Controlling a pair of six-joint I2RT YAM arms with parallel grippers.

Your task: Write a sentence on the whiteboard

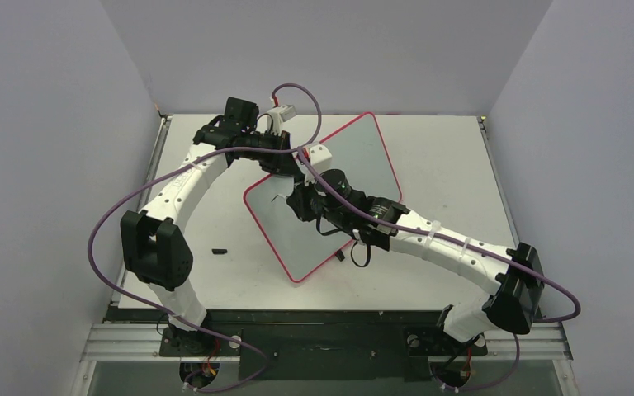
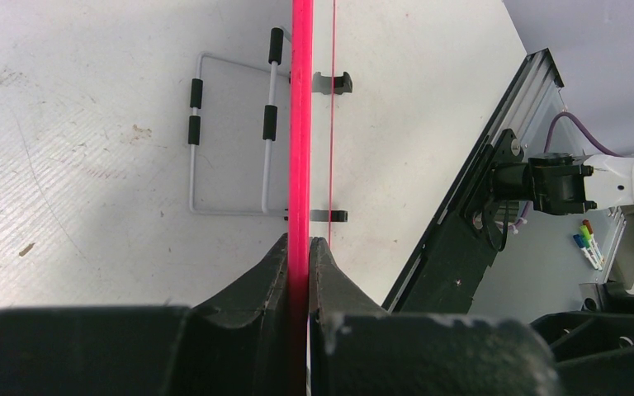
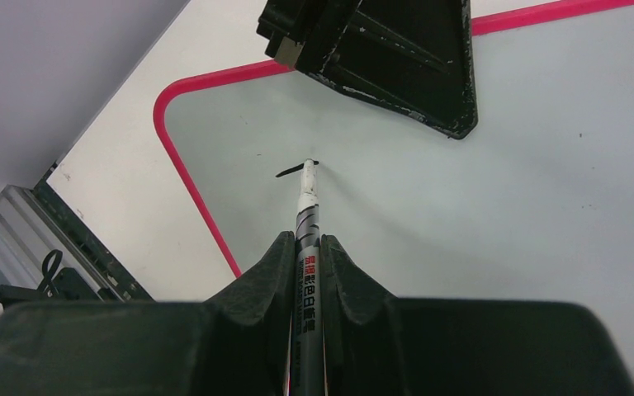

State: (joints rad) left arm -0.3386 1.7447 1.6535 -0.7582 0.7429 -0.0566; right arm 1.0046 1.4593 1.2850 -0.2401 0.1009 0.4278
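Your left gripper (image 2: 300,243) is pinched shut on the red rim of the whiteboard (image 1: 355,157), which sits askew on the table (image 1: 446,165) between your arms. Near the whiteboard's left corner, your right gripper (image 3: 308,247) is closed around a marker (image 3: 306,216), its tip touching the surface where the sentence (image 3: 295,170) is only one short black stroke. You're at the very start of writing, so your next move calls for a light, steady drag kept well inside the rim.

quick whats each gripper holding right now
Left gripper: closed on the whiteboard, at its red rim.
Right gripper: closed on a marker, tip touching the board.
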